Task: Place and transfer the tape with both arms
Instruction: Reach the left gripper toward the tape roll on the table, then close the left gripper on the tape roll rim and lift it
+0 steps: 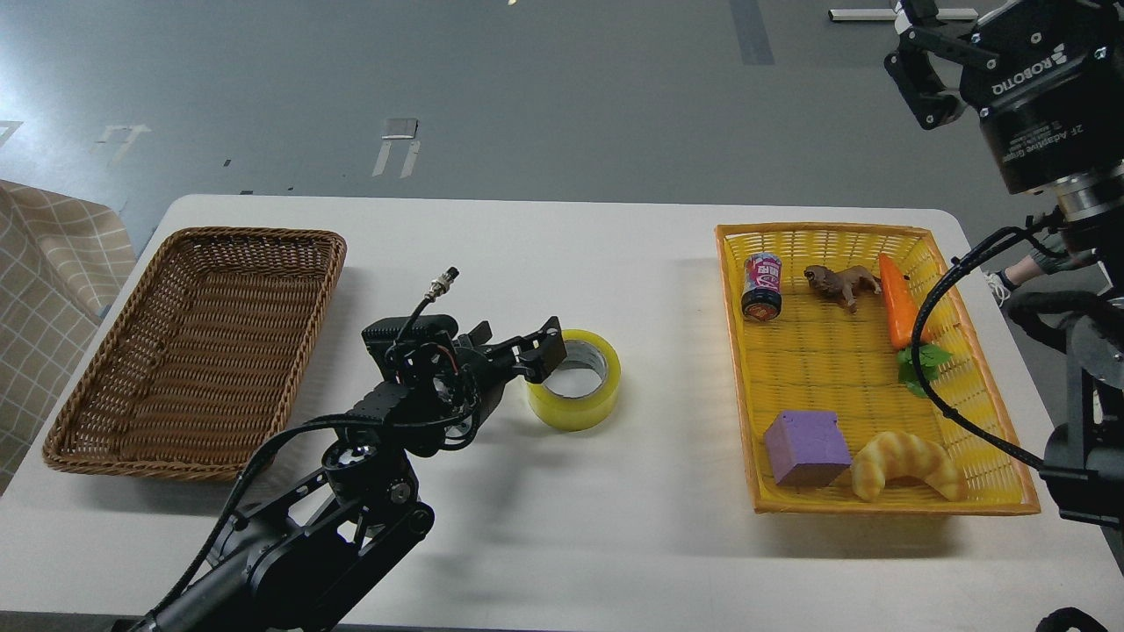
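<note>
**Tape at my left gripper**

While my left gripper [537, 349] is open at the tape's [575, 380] rim mid-table, my right gripper [918, 66] hangs spread, raised. Wicker basket [189, 347] left; yellow tray [878, 369] holds can [761, 286], animal toy [841, 283], carrot [897, 300], purple block [806, 448], croissant [906, 465].

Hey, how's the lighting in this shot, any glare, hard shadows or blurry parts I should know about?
Head view: even, soft overhead light; the white table is bright but not blown out; faint soft shadows lie under the left gripper and beside the tape; the right gripper, close to the camera at the top edge, looks large yet its lettering stays readable; no motion blur is visible.
</note>
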{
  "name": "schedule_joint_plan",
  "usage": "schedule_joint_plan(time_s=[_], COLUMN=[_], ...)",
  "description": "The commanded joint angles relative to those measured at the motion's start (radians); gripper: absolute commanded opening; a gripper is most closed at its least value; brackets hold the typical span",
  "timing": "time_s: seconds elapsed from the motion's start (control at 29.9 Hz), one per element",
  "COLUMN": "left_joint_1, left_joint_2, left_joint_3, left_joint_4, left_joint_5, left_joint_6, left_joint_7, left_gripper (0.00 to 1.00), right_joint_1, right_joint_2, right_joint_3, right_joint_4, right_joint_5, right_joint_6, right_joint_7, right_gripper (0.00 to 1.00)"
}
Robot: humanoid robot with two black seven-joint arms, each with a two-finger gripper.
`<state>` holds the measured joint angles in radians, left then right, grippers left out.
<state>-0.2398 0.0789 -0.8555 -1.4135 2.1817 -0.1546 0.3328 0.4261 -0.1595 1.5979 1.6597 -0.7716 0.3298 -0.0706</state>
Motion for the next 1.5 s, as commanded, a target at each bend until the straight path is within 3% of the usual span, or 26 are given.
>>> schedule_joint_plan(time_s=[0.0,0.74,1.2,1.47], left_joint_1=[-0.007,-0.075,-0.081,-0.108], left_joint_2=[0.002,0.013,0.022,0.068], left_joint_3=[0.024,0.113,0.145,0.197], left_joint_4=[0.004,0.148,0.153,0.166], left_joint_5=[0.0,0.0,0.0,0.0], left_joint_6=[0.0,0.01,0.013,0.013], left_joint_7=[0.0,-0.003,-0.012,-0.023], left_gripper=[0.98,0.98,0.97,0.73], right_joint_1=[-0.003,-0.023,-0.035,-0.049], right_joint_2=[-0.002,-0.009,-0.009,-0.009], right_joint_3=[0.002,0.013,0.025,0.039], right_joint_4=[0.002,0.005,0.003,0.003], right_joint_5=[0.0,0.0,0.0,0.002], right_joint_6=[0.0,-0.009,-0.009,-0.009], right_joint_7=[0.0,0.0,0.0,0.0], right_gripper=[1.0,1.0,1.0,1.0])
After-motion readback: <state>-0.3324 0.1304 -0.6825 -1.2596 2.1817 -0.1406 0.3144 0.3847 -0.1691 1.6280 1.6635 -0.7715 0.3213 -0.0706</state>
